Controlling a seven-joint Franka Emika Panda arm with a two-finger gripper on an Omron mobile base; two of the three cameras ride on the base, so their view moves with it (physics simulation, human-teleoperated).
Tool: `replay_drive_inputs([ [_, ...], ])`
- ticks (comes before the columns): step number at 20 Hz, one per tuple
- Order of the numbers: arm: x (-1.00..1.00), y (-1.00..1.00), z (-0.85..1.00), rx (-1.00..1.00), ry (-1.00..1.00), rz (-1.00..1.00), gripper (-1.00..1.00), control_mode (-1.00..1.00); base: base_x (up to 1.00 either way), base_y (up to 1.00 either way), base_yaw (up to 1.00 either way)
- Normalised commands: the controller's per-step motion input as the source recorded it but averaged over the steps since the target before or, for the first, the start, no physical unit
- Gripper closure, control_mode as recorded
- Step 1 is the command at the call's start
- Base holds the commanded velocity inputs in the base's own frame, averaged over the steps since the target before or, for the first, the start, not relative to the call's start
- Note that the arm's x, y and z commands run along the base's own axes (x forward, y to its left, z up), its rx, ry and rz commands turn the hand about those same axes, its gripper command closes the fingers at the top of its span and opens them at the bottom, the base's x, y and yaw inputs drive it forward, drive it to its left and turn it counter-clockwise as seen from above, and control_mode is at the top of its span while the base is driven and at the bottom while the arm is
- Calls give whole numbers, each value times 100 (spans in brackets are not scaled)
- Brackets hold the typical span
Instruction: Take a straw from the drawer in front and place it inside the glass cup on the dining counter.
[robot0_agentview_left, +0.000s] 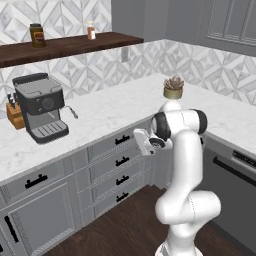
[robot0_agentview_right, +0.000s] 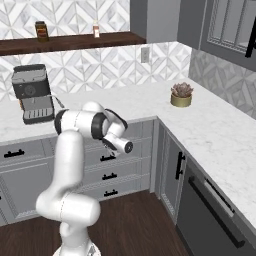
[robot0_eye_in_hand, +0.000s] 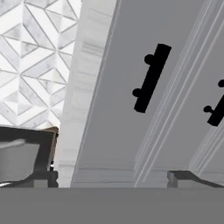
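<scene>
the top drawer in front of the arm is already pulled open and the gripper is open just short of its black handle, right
Not quite. The drawer is shut, its front flush with the fronts beside it in the hand view. The rest holds: the gripper is open, short of the black handle.

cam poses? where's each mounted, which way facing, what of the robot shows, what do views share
Left base view: behind the arm, left; faces forward and down at the grey drawer bank and white marble counter; white arm at lower right.
Right base view: behind, right; same counter; arm at lower left.
Hand view: on the hand, facing the framed grey drawer front with short black bar handle; open gripper, dark finger tips at the bottom.
Shared: grey espresso machine, small potted succulent.
</scene>
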Motion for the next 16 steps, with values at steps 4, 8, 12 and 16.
replay_drive_inputs([
  [4,37,4,-38,0,0,0,-100,-100,0,0,0],
  [8,42,7,-21,3,-5,0,-100,-100,0,0,0],
  [12,42,11,-19,4,-8,0,-100,-100,0,0,0],
  [16,41,15,-35,1,-3,0,-100,-100,0,0,0],
])
